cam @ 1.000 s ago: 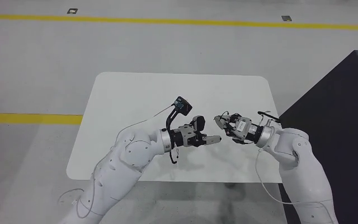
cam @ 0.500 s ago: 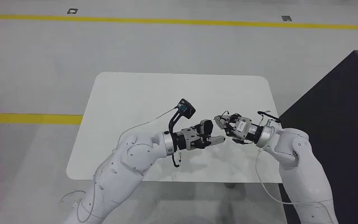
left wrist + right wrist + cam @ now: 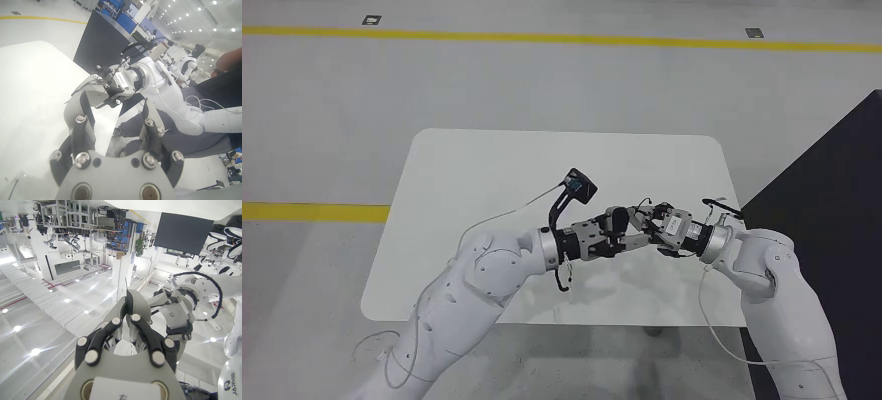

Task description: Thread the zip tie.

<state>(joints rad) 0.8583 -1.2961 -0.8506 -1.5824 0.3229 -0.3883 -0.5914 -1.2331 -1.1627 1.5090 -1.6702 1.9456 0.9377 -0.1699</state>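
1. One zip tie [image 3: 126, 283], a thin dark strip, is pinched at the fingertips of the right gripper [image 3: 127, 295]. It is held in the air above the right half of the table [image 3: 492, 180], about midway between the far and near edges.
2. The right gripper's jaws are closed tight on the strip, with the pads pressed together.
3. The left gripper [image 3: 115, 98] has its jaws spread wide and grips nothing. Its two fingers stand well apart, and the right gripper's fingertips sit just beyond one of them. Whether the two grippers touch cannot be told.
4. The right wrist view shows a short free end of the tie standing out past the closed tips. The left wrist view shows a thin dark strand running out from those same tips beside the left gripper's finger, with the white table behind it. In the top view the two grippers meet tip to tip, and the tie is too thin to pick out.
5. The tie's long axis runs roughly in line with the right gripper's fingers. Its free end points away from that wrist, toward the left gripper and the table's left edge.
6. A dark panel [image 3: 832, 200] stands just off the table's right edge, and a yellow line [image 3: 542, 38] crosses the floor beyond the far edge.
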